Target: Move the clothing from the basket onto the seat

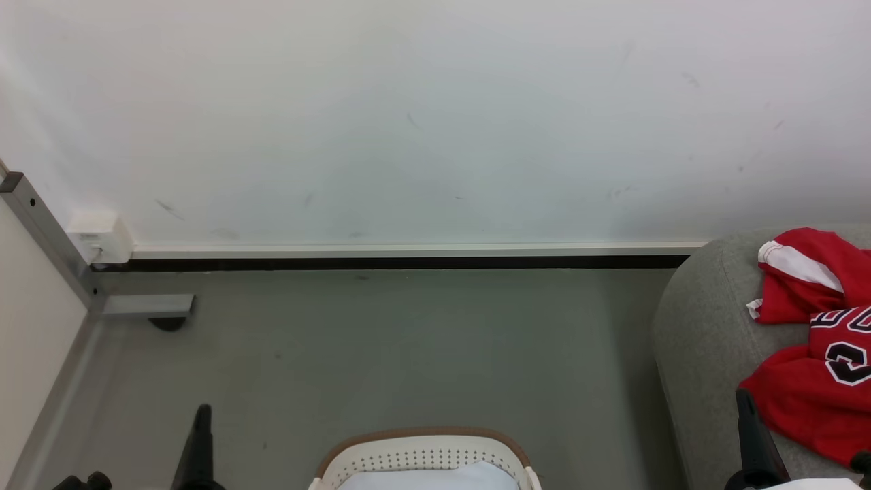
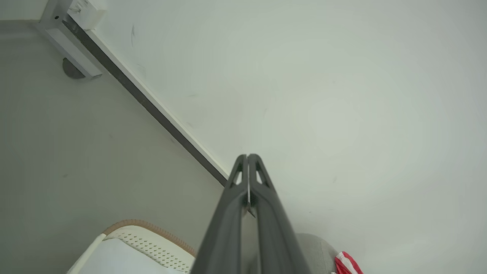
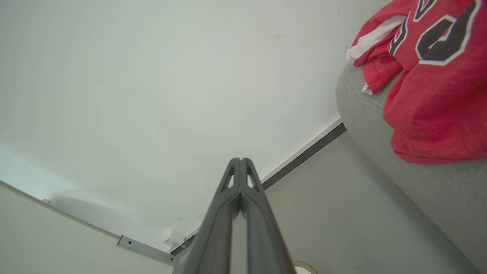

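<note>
The red clothing (image 1: 816,340) with white trim and black-and-white lettering lies on the grey seat (image 1: 701,340) at the right; the right wrist view has the clothing (image 3: 433,99) draped over the seat (image 3: 380,129) edge. The white perforated basket (image 1: 422,456) with a brown rim sits at the bottom centre, a pale sheet inside it; the same basket (image 2: 152,243) appears low in the left wrist view. My left gripper (image 1: 203,412) stands at the lower left, shut and holding nothing (image 2: 247,156). My right gripper (image 1: 745,398) is at the lower right beside the seat's front, shut and holding nothing (image 3: 240,160).
A white wall with a dark baseboard (image 1: 408,262) runs across the back. A grey metal frame leg and foot (image 1: 146,306) and a small white box (image 1: 102,238) sit at the left corner. Grey floor (image 1: 408,354) spreads between basket and wall.
</note>
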